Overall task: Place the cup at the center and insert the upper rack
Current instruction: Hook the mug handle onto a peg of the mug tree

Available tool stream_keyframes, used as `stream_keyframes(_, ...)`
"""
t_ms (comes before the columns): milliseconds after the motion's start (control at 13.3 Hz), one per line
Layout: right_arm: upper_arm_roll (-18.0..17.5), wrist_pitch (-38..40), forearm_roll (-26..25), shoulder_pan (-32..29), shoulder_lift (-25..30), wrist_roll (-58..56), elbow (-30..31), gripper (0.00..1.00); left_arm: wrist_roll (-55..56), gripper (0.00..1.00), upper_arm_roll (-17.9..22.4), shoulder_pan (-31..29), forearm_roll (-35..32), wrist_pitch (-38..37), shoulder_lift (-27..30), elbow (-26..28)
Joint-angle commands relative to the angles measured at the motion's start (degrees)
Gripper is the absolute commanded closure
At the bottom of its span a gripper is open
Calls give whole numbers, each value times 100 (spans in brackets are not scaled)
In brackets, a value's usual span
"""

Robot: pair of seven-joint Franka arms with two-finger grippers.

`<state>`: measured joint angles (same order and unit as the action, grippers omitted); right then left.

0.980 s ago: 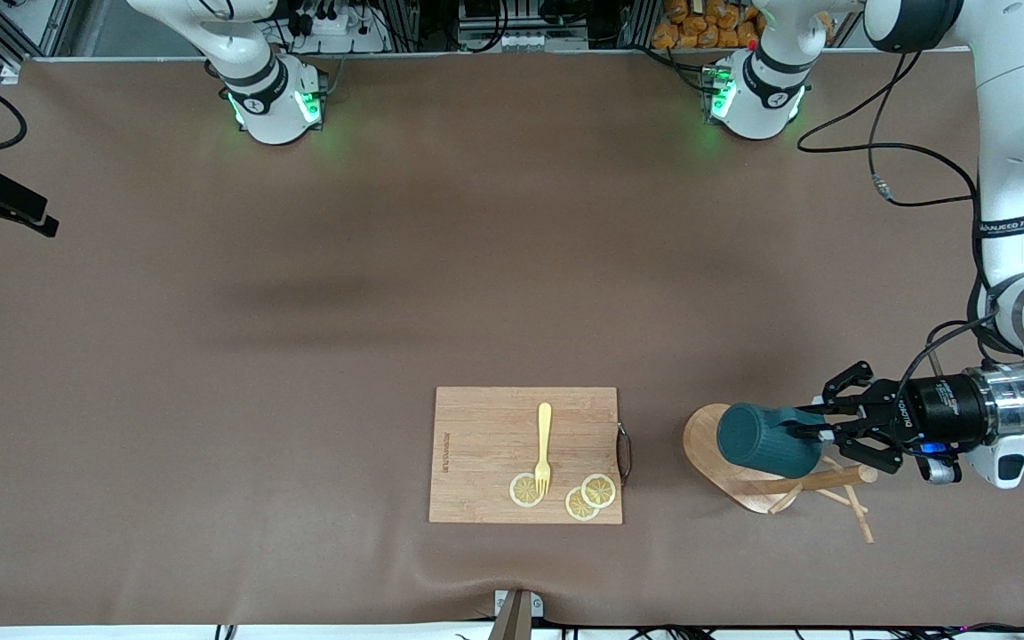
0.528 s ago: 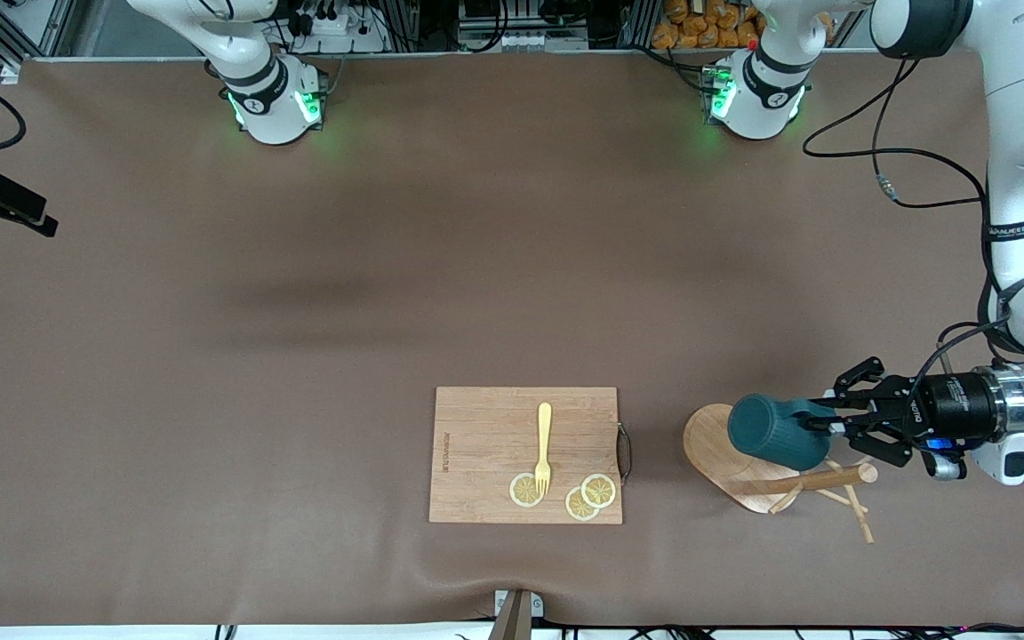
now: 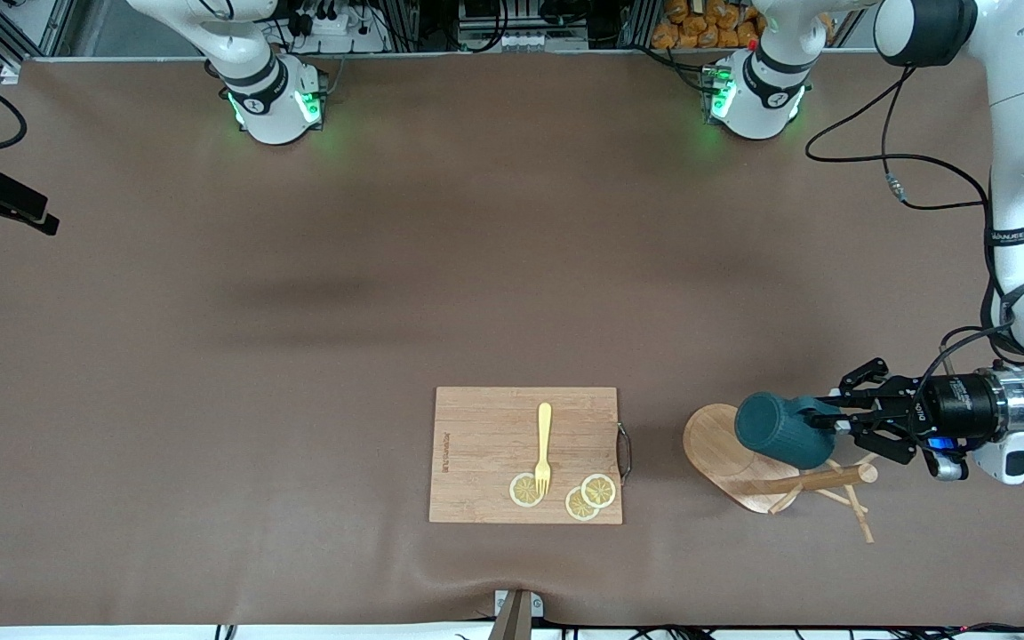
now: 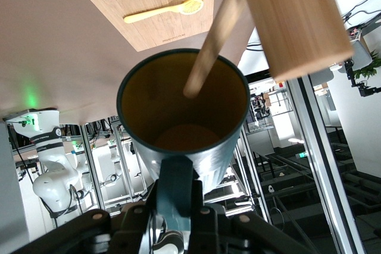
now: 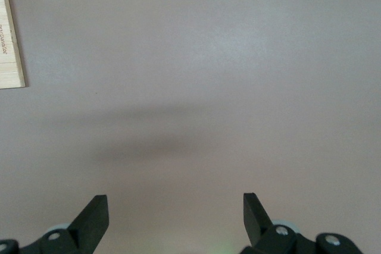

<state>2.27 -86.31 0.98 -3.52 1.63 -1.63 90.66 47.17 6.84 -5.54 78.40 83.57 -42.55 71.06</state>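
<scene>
Bamboo cutting board (image 3: 525, 453) lies toward the front-camera edge of the brown table mat (image 3: 388, 267), well apart from the mug stand. On it: one yellow fork (image 3: 543, 449), three lemon slices (image 3: 581, 496); the fork's tines rest on one slice. A dark handle (image 3: 624, 453) sits at the board's end facing the stand.

One upper rack (image 3: 748, 467), toward the left arm's end of the table: it stands upright, oval base flat on the table, pole rising toward the front camera, thin pegs crossing near its tip.

One cup (image 3: 780, 431), teal, ribbed, held on its side over the rack's base. Long axis level, mouth toward the left gripper (image 3: 836, 425), closed bottom toward the board. Left gripper's jaws clamped on the cup's loop handle (image 4: 177, 182). Left wrist view shows one of the rack's thin pegs crossing in front of the cup's mouth.

Right gripper (image 5: 175, 215) waits over bare mat, jaws spread wide, holding nothing.
</scene>
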Motion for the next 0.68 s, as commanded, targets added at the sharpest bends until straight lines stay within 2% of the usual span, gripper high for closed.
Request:
stream_keyframes(0,-16,53,34,-34,110,-56,40,0,-181,100,-51,-70,52,-121,-52,-57)
stream_keyframes(603,-8,61,34,-34,110,-56,40,0,-533,100,-51,-149,70,-112,-280,-83)
